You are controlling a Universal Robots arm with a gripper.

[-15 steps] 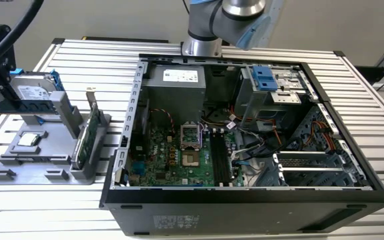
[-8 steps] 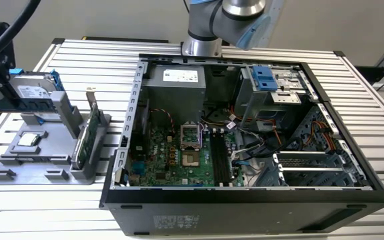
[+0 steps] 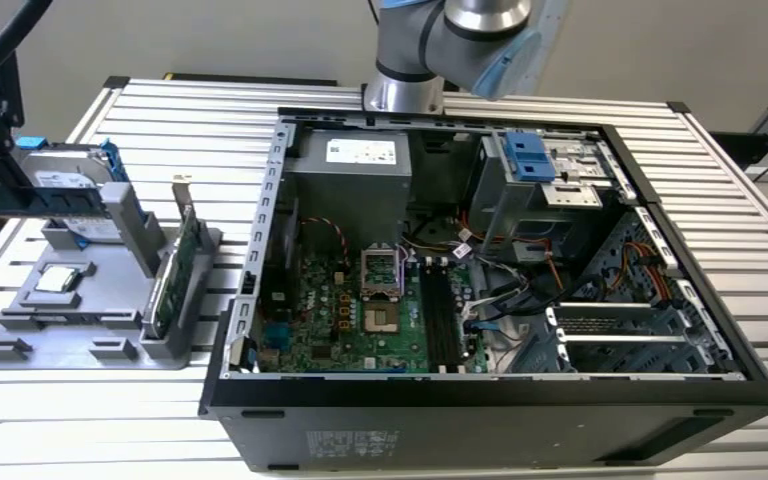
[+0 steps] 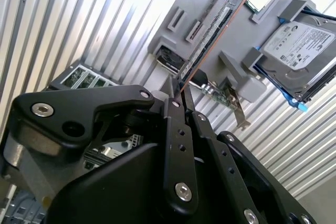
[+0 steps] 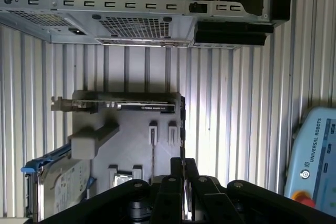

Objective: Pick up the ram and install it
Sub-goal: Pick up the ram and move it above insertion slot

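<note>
Your gripper [image 4: 177, 95] is clamped shut on the middle of the ram [image 4: 210, 40], which hangs edge-on above the grey holder [image 3: 91, 325]. A hard drive [image 3: 71, 175] sits on that holder. The open computer case [image 3: 491, 420] stands just beside it.

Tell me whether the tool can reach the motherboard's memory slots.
Probably yes: the case lies open, the memory slots look bare, with loose cables close beside; the tool holds the ram outside it.
</note>
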